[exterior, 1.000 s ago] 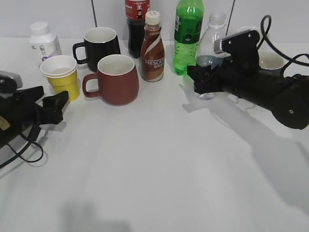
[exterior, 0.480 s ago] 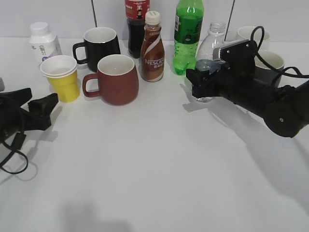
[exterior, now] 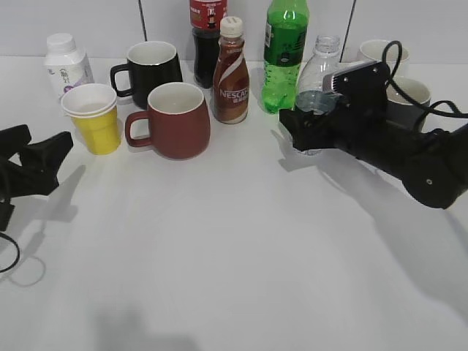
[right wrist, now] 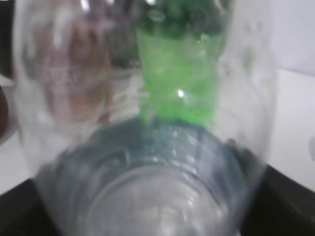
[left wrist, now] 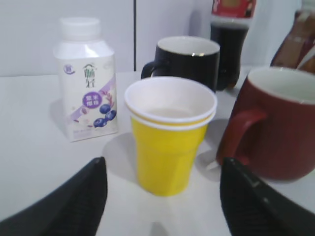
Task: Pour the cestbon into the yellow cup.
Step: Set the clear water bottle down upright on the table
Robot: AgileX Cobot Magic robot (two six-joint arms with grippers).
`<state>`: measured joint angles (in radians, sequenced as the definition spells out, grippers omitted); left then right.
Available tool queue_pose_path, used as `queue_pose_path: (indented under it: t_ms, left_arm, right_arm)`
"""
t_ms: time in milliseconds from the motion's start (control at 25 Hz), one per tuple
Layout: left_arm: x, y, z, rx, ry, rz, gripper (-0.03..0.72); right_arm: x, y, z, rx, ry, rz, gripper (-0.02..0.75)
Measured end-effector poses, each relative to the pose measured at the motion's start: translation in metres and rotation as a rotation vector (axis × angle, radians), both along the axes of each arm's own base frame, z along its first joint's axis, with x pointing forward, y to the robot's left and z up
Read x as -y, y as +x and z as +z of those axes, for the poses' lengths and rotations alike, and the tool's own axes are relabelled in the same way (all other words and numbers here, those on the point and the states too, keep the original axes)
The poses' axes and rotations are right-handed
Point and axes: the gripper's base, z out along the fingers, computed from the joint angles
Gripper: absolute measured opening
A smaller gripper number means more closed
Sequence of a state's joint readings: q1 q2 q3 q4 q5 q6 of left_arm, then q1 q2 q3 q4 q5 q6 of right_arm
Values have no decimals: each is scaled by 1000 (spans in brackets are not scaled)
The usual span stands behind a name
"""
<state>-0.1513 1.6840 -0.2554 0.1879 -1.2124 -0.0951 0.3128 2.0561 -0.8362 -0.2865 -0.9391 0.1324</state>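
The clear ribbed plastic water bottle (exterior: 319, 69) has no cap and stands upright near the table's back edge, right side. The small yellow paper cup (exterior: 94, 118), white inside, stands upright near the back left corner.

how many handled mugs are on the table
4 show, more may be hidden: glossy black ceramic mug back left, dark red ceramic mug before it, a white mug and a dark grey mug back right, partly hidden behind the right arm.

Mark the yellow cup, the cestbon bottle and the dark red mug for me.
yellow cup (left wrist: 165, 157), left wrist view, on its yellow side wall.
cestbon bottle (exterior: 319, 64), exterior view, on its clear shoulder below the neck.
dark red mug (exterior: 179, 124), exterior view, on its front wall.
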Motion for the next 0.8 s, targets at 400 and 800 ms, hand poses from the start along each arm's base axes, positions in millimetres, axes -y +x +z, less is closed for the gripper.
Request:
queue_pose_path:
  t_ms: [400,800]
  left_arm:
    - [1,-14,23,32,-31,-32,545]
    - [-5,-33,53,-34,-101,17,544]
  right_arm:
    - [14,-34,3,-106,-41,-28,626]
    - [27,-70,1,-272,-96,-49,605]
